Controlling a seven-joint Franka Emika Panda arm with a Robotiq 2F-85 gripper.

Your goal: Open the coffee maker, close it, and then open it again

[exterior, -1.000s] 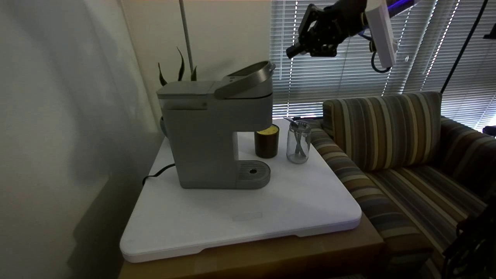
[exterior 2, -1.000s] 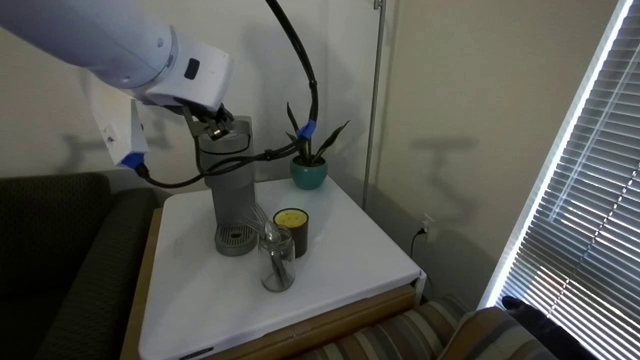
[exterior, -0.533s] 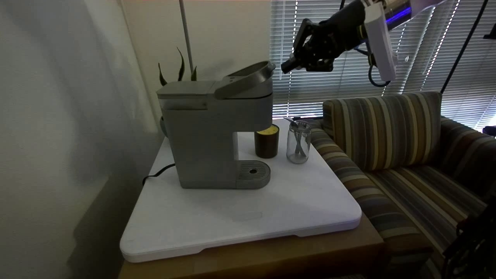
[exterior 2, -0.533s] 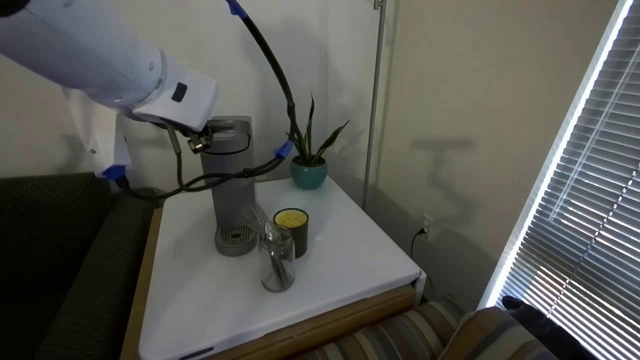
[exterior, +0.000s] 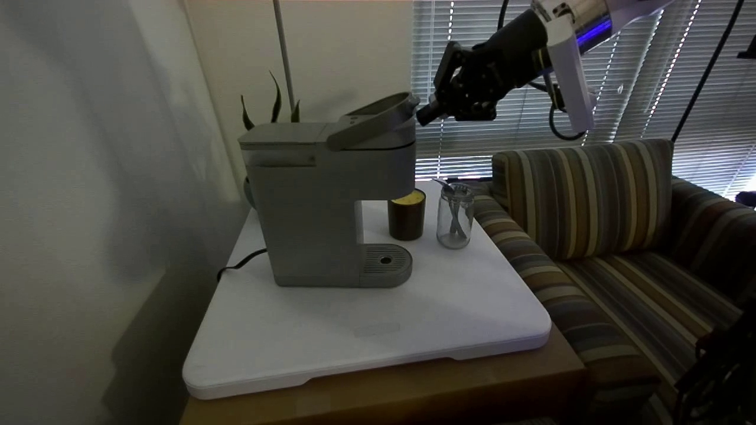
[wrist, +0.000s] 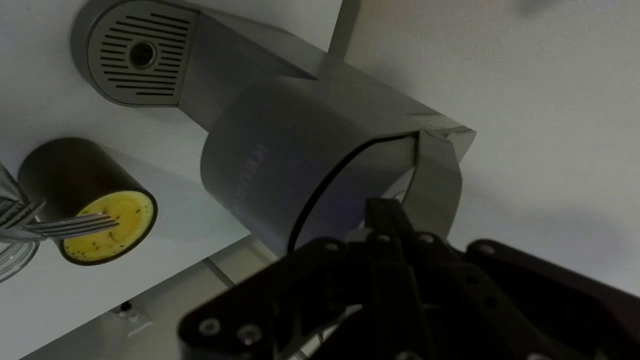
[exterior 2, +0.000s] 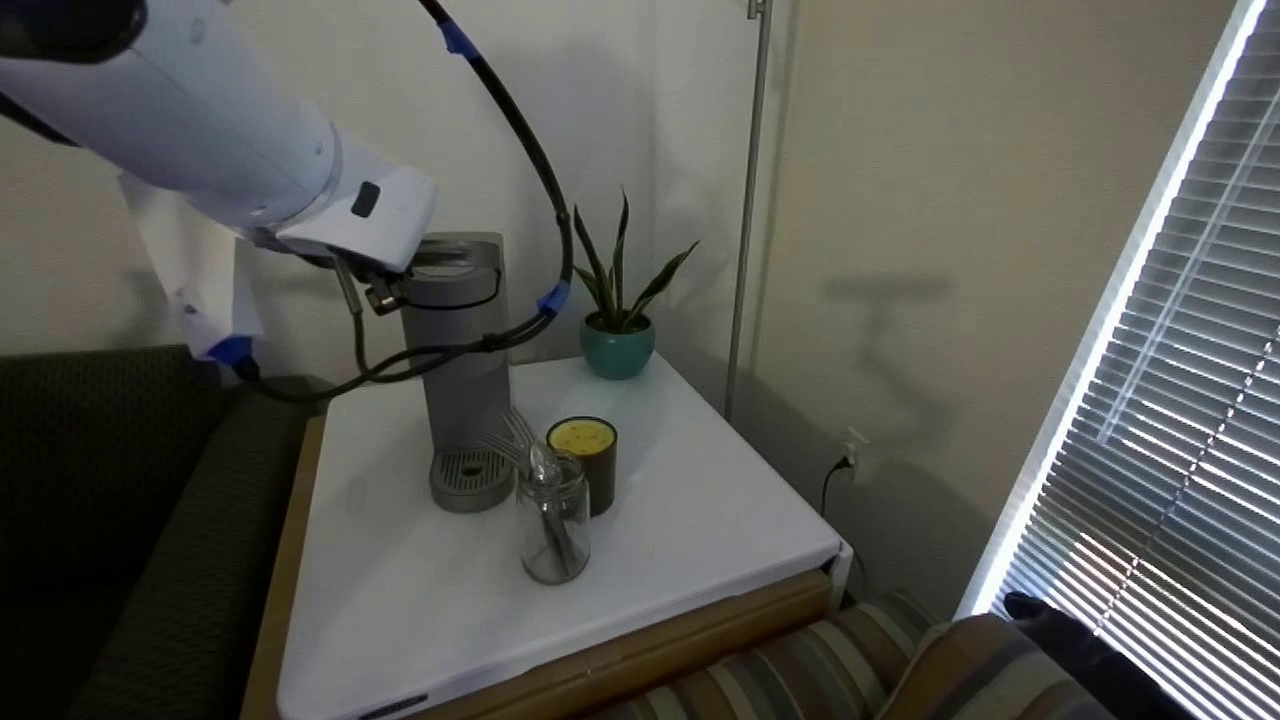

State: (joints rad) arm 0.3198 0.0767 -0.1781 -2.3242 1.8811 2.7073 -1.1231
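The grey coffee maker (exterior: 319,218) stands upright on the white table (exterior: 331,342). Its lid (exterior: 378,121) slants upward toward the front, and a gap shows beneath the lid's front band (wrist: 435,185) in the wrist view. My gripper (exterior: 424,115) is shut with nothing between its fingers, its tips just in front of and slightly below the lid's front lip. From these views I cannot tell whether the tips touch it. In an exterior view the arm covers part of the machine's top (exterior 2: 460,245), and the fingertips are hard to make out there.
Beside the drip base (wrist: 142,55) stand a dark cup (exterior: 406,218) with yellow contents and a glass jar (exterior: 455,218) holding cutlery. A potted plant (exterior 2: 617,345) is behind. The arm's cable (exterior 2: 520,330) hangs in front of the machine. A striped armchair (exterior: 582,200) adjoins the table.
My gripper has come down and closer to the front of the coffee maker's lid, staying shut. The coffee maker and its lid look unchanged.
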